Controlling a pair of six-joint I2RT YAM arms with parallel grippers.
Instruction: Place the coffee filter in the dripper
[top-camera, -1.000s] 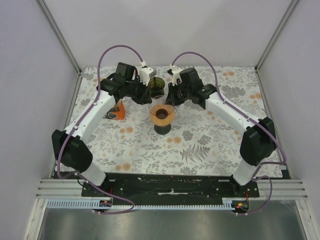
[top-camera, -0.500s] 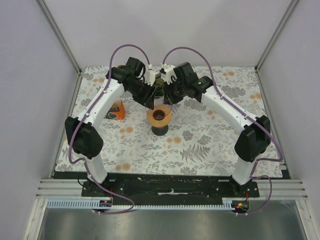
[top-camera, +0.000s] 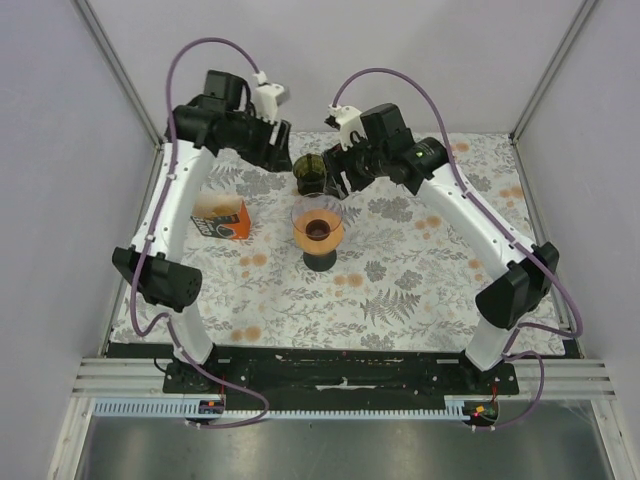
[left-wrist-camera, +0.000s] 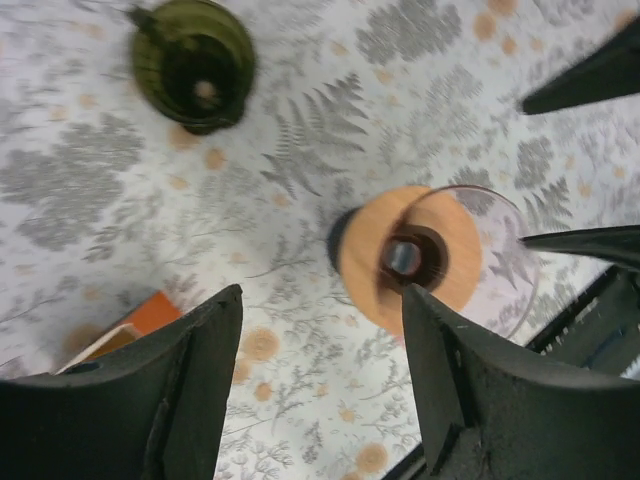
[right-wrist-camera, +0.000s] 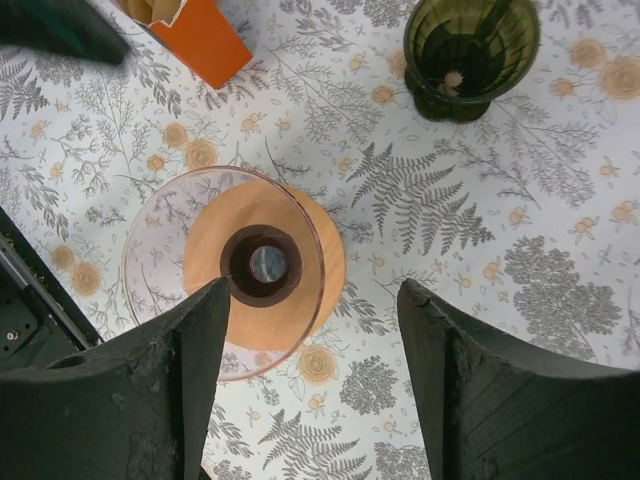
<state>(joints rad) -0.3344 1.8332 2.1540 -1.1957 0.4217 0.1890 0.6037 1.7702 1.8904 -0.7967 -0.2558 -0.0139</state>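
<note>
The dripper (top-camera: 320, 226) is a clear glass cone with a wooden collar on a dark base, standing mid-table; the floral cloth shows through its glass. It also appears in the left wrist view (left-wrist-camera: 372, 262) and the right wrist view (right-wrist-camera: 206, 250). Tan filter paper shows in the open top of an orange box (top-camera: 222, 217) to its left. My left gripper (top-camera: 284, 154) (left-wrist-camera: 320, 300) hangs open, high above and behind-left of the dripper. Above the dripper's far side my right gripper (top-camera: 335, 180) (right-wrist-camera: 315, 290) is also open. Neither holds anything.
A dark green ribbed glass vessel (top-camera: 311, 172) (left-wrist-camera: 195, 60) (right-wrist-camera: 470, 50) stands just behind the dripper, between the two grippers. The orange box (left-wrist-camera: 150, 315) (right-wrist-camera: 200, 35) lies left of centre. Enclosure walls and posts ring the flowered cloth.
Both grippers were shut low at the dripper's rim; they have opened and risen. The left arm has swung up and back to the left, the right slightly back.
</note>
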